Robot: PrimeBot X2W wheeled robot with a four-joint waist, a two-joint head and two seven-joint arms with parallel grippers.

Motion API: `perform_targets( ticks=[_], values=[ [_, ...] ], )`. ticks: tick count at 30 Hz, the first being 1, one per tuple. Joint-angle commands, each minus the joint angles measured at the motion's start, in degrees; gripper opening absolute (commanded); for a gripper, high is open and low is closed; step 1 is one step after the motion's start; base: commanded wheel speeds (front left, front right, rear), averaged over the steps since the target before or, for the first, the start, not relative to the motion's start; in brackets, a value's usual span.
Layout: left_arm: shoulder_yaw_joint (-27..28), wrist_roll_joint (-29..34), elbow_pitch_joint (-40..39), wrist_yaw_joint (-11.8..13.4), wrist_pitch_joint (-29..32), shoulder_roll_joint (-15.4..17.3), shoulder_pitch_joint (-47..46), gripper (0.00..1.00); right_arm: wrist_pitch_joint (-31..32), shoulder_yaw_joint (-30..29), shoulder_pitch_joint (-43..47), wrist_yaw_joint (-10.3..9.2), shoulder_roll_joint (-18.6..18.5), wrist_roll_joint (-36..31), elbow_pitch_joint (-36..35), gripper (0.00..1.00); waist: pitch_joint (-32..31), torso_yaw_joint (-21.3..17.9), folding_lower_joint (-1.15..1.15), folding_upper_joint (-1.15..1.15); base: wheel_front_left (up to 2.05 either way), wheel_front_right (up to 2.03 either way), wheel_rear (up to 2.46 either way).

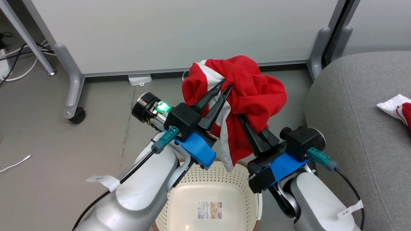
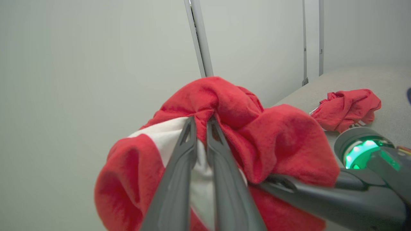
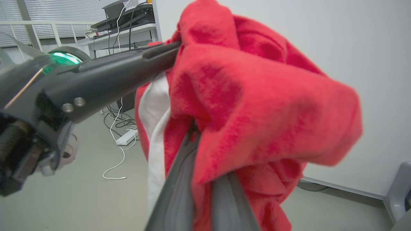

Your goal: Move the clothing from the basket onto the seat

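Head view downward; wrists close on clothing (image 1: 253, 93)

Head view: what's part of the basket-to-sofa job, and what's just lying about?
Job:
lifted red garment, pinched by the left gripper, with the right gripper buried in its folds
basket below
sofa
second red garment, already on the sofa

Lying about:
white cable on the floor
white box by the partition
castor foot
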Motion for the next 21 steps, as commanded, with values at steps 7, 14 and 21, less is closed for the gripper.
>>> perform_targets(
  ticks=[7, 14, 21],
  values=[
    [0.70, 0.69, 0.25, -0.19, -0.29, -0.02, -0.73, 0.00, -0.19, -0.34, -0.53, 0.03, 0.18, -0.13, -0.27, 0.00, 0.09, -0.09, 0.00, 0.00, 0.00, 0.00, 0.00],
    [0.92, 1.06, 0.42, -0.37, -0.29, -0.07, -0.48, 0.00, -0.19, -0.30, -0.50, 0.03, 0.20, 0.10, -0.38, 0.00, 0.16, -0.13, 0.00, 0.00, 0.00, 0.00, 0.00],
    [1.60, 1.67, 0.49, 0.20, -0.28, -0.30, -0.21, 1.00, -0.19, -0.17, -0.46, 0.03, 0.20, 0.29, -0.67, 0.00, 0.17, -0.15, 0.00, 0.00, 0.00, 0.00, 0.00]
  ],
)
